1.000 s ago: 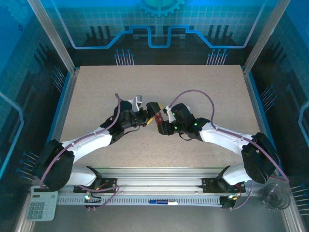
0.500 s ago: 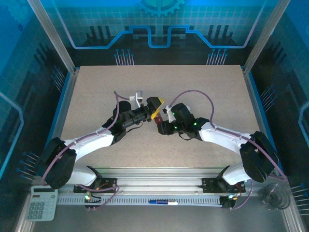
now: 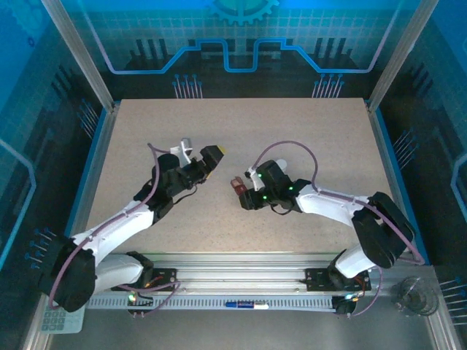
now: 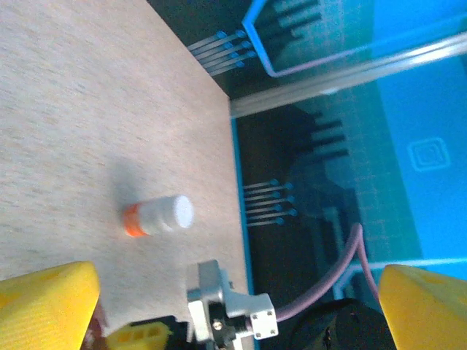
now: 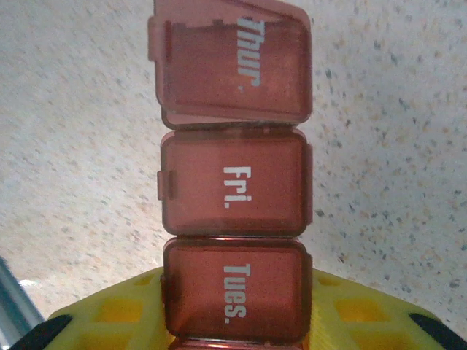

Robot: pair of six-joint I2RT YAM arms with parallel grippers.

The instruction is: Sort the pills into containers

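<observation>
**Right gripper [image 3: 239, 187] clamps the near end of the containers [image 5: 235, 197] at the middle of the table [image 3: 306, 124] — lids marked Thur., Fri. and Tues. face up.**

A little to its left hangs the left gripper [image 3: 213, 154], yellow fingers [image 4: 44, 306] spread wide and empty, a white bottle [image 4: 157, 216] standing beyond. The step looks like readying the strip for filling: the Thur. lid [image 5: 233, 65] sits slightly askew and the others look shut. Next, I'd judge, the right arm must set the strip down on the table and let go.
</observation>
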